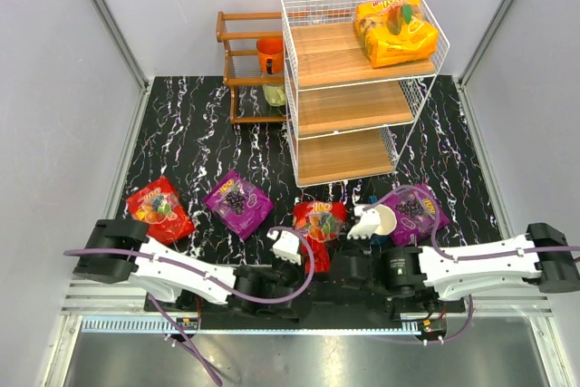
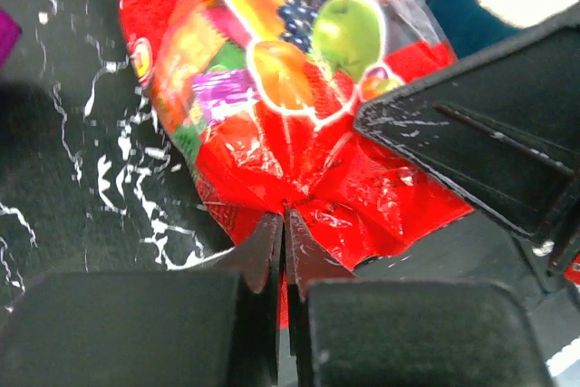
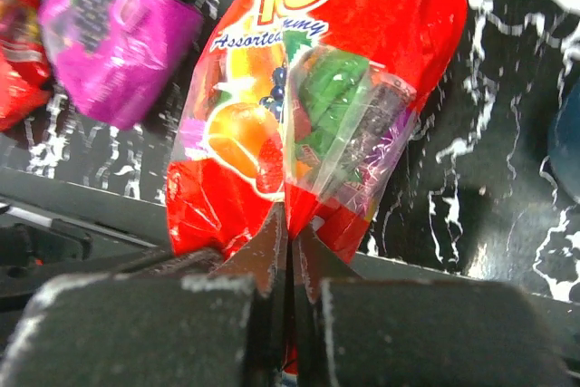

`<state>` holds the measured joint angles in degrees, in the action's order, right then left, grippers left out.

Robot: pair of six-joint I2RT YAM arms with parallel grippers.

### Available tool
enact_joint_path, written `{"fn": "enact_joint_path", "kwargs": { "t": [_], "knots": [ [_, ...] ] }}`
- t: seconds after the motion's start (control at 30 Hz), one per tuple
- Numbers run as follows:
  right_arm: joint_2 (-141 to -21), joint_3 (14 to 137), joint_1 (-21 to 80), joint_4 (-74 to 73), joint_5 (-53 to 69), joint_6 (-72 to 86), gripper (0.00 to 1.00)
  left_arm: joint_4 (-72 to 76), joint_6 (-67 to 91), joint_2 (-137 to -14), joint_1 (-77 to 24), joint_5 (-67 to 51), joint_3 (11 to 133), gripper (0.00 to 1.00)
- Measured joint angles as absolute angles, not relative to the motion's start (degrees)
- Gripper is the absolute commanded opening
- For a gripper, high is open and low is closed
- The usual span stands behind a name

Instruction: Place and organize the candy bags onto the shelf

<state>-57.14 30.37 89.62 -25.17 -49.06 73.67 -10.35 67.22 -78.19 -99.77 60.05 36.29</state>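
Note:
A red candy bag (image 1: 319, 221) lies at the near middle of the table. My left gripper (image 1: 306, 256) is shut on its crumpled near edge (image 2: 285, 224). My right gripper (image 1: 337, 256) is shut on the same bag's edge (image 3: 290, 224); its black fingers (image 2: 462, 151) show in the left wrist view. A second red bag (image 1: 159, 208) and a purple bag (image 1: 237, 201) lie to the left, and another purple bag (image 1: 417, 210) to the right. The orange-yellow bag (image 1: 397, 32) lies on the top board of the white wire shelf (image 1: 349, 106).
A white paper cup with a blue outside (image 1: 376, 221) lies tipped between the held red bag and the right purple bag. A dark brown wooden rack (image 1: 245, 65) holding an orange cup (image 1: 269, 53) stands left of the shelf. Grey walls enclose the table.

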Motion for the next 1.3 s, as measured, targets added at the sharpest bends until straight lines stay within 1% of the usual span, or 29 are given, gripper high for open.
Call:
{"fn": "enact_joint_path", "kwargs": {
  "t": [0.1, 0.3, 0.57, 0.73, 0.93, 1.03, 1.13, 1.3],
  "knots": [
    [-54.85, 36.21, 89.56, -29.85, -51.35, 67.94, 0.00, -11.57, 61.08, -76.03, -100.38, 62.35, 39.46, 0.00],
    [-47.62, 41.50, 89.56, -32.21, -53.56, 58.74, 0.00, -9.41, 50.50, -70.11, -100.79, 66.04, 42.48, 0.00],
    [-42.19, 45.39, 89.58, -33.67, -56.86, 49.71, 0.00, 3.42, 31.09, -68.97, -99.68, 67.59, 44.40, 0.00],
    [-39.38, 46.76, 89.56, -31.64, -61.36, 42.19, 0.00, 12.45, 21.69, -68.97, -94.98, 64.60, 45.23, 0.00],
    [-37.41, 47.05, 88.86, -26.11, -65.45, 33.41, 0.00, 20.67, 12.12, -69.08, -88.73, 57.45, 47.00, 0.00],
    [-38.09, 47.44, 85.56, -22.79, -64.66, 29.65, 0.00, 22.37, 9.13, -69.10, -86.63, 55.46, 47.88, 0.00],
    [-40.51, 48.51, 78.00, -20.21, -59.31, 27.29, 0.00, 23.70, 6.70, -69.14, -85.06, 54.63, 48.34, 0.00],
    [-45.19, 49.52, 64.95, -16.45, -46.94, 23.88, 0.00, 24.23, 3.70, -69.78, -82.96, 54.30, 48.88, 0.00]
  ]
}}
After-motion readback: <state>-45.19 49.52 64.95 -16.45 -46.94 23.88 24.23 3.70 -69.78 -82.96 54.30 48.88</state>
